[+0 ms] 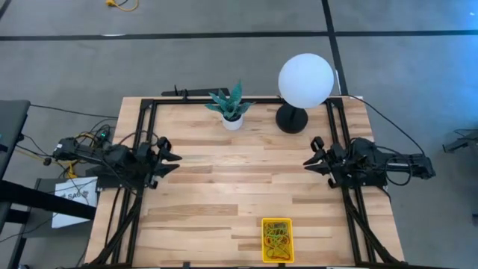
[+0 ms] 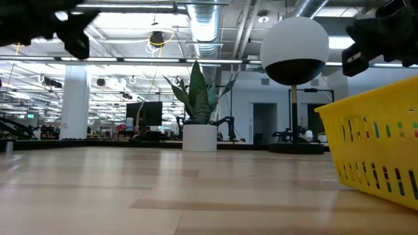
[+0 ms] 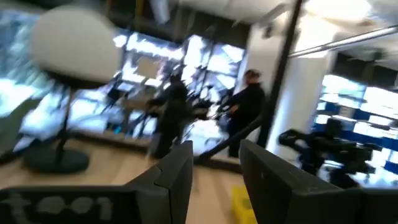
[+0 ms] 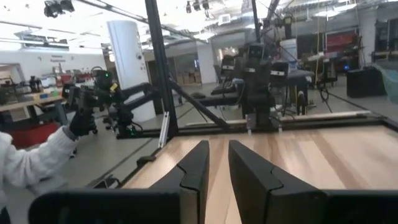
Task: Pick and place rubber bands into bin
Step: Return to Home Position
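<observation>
The bright-yellow bin (image 1: 277, 240) sits at the table's near edge, a little right of centre. It holds a tangle of rubber bands (image 1: 276, 237) in green, yellow and red. In the low view the bin's slotted wall (image 2: 375, 150) fills the right side, with coloured bands showing through the slots. My left gripper (image 1: 173, 158) hovers open above the table's left edge, pointing toward the middle; its wrist view (image 3: 216, 168) is blurred. My right gripper (image 1: 308, 153) hovers above the right edge, facing inward, with its fingers (image 4: 219, 162) a small gap apart. Neither gripper carries anything.
A white plant pot (image 1: 232, 119) with a spiky green plant and a white globe lamp (image 1: 305, 81) on a black base stand along the far edge. Black frame rails run down both sides of the table. A person's white sleeve (image 4: 31, 162) shows beyond the table, and other people stand in the room.
</observation>
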Action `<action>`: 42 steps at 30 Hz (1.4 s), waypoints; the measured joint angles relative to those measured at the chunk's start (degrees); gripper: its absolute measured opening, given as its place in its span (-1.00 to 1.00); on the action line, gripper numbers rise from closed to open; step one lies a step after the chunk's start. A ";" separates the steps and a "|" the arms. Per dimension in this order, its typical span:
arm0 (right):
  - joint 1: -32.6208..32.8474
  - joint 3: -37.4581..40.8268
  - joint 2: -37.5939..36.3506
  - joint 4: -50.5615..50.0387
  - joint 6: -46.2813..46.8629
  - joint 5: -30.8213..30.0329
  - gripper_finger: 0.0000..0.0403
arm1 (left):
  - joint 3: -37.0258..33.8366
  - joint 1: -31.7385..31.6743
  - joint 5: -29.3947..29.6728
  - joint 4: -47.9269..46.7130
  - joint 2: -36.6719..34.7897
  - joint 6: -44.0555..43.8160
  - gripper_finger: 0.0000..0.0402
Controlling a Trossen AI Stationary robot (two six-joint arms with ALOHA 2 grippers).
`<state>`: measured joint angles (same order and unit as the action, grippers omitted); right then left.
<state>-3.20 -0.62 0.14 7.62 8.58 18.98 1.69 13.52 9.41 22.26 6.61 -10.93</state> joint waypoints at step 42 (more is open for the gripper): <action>0.20 -0.04 0.02 -5.01 0.48 -0.01 -0.72 | -1.22 -0.02 4.78 -18.12 0.52 4.30 -0.39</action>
<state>-3.01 -0.67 0.16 2.61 9.06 18.96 0.47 13.50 14.20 4.14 7.14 -6.63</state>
